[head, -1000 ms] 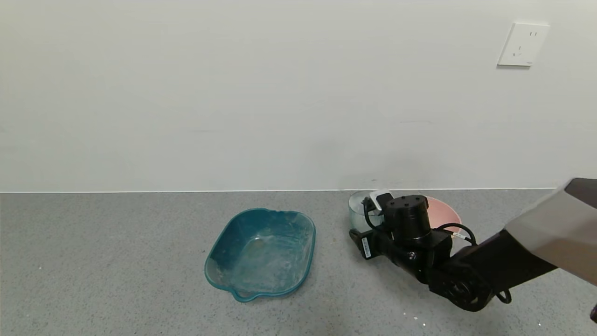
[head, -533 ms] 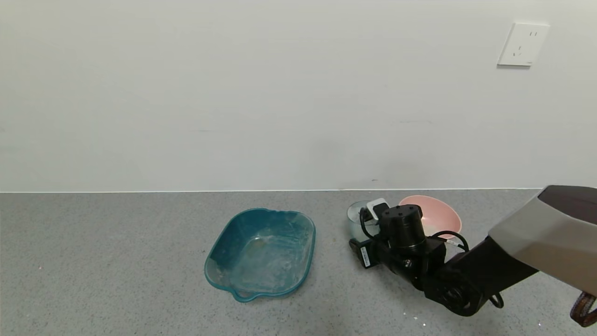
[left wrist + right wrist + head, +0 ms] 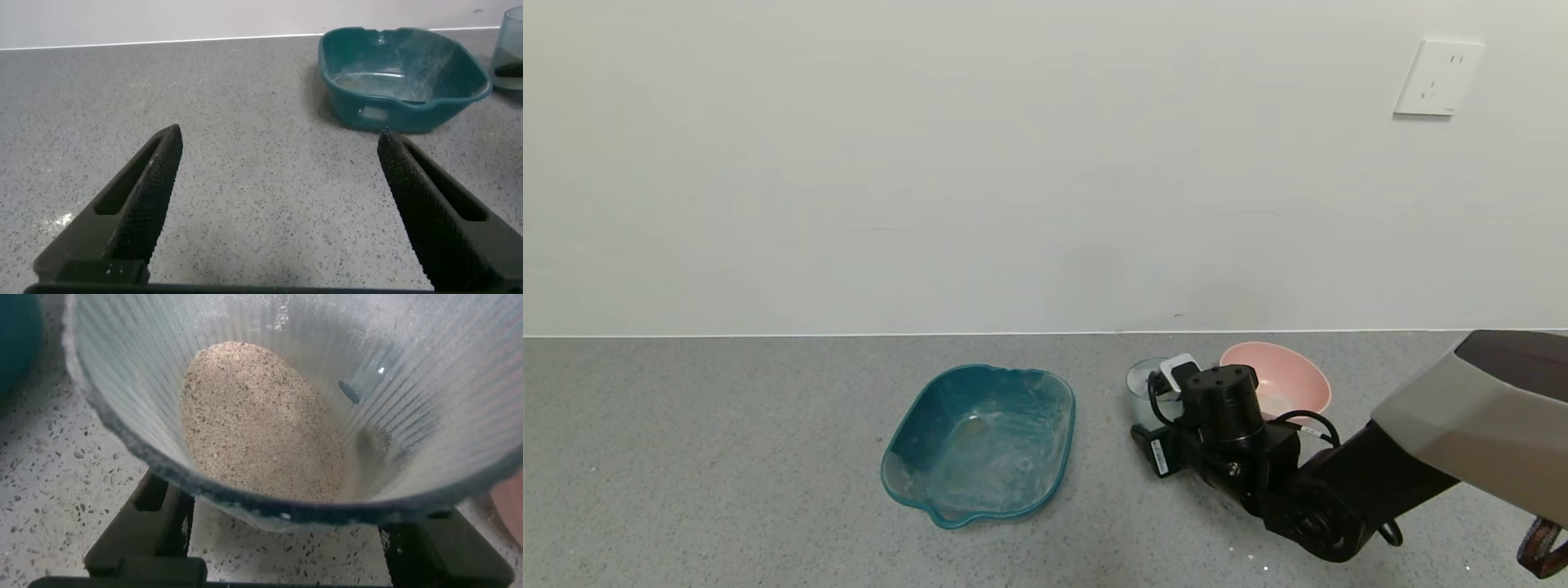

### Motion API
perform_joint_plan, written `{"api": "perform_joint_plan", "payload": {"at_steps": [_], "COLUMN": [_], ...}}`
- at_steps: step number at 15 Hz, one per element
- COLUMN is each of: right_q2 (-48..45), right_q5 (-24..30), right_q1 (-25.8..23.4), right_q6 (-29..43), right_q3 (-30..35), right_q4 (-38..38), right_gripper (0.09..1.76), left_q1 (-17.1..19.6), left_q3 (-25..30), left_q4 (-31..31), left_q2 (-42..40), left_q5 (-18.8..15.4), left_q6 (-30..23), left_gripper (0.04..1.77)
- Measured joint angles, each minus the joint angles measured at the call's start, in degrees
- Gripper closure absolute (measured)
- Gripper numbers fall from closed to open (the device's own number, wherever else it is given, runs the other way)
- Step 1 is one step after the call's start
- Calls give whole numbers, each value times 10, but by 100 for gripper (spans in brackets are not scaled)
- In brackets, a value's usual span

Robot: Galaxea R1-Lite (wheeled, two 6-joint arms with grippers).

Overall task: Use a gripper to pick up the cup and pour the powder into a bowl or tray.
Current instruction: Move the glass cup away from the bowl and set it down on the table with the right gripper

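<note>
The ribbed translucent cup (image 3: 1141, 382) stands just left of the pink bowl (image 3: 1278, 377), low over the grey speckled floor. My right gripper (image 3: 1164, 385) reaches it from the near right, and its fingers (image 3: 167, 527) sit on either side of the cup's lower wall, shut on it. In the right wrist view the cup (image 3: 409, 416) is upright and holds a small heap of beige powder (image 3: 261, 425). My left gripper (image 3: 278, 155) is open and empty, raised over bare floor, and is out of the head view.
The teal tray (image 3: 980, 441) with a handle lies left of the cup, dusted inside; it also shows in the left wrist view (image 3: 400, 77). A white wall runs behind, with a socket (image 3: 1437, 77) at the upper right.
My right gripper has moved down and slightly left with the cup in it, uncovering the pink bowl behind. The left arm has not moved.
</note>
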Motion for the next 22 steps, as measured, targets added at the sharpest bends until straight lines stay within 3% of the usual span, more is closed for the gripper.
{"api": "perform_joint_plan", "payload": {"at_steps": [7, 12, 22], "right_q2": [2, 2, -34], "right_q5": [9, 10, 9], "right_q1": [2, 3, 13], "right_q6": [0, 0, -4], "right_q3": [8, 9, 49], "right_q4": [-1, -5, 2], "right_gripper": [56, 35, 20], "left_q1": [0, 0, 0], "left_q3": [0, 0, 0], "left_q4": [0, 0, 0], "left_q2": [0, 0, 0], "left_q5": [0, 0, 0], "left_q6": [0, 0, 0], "left_gripper": [9, 9, 9]}}
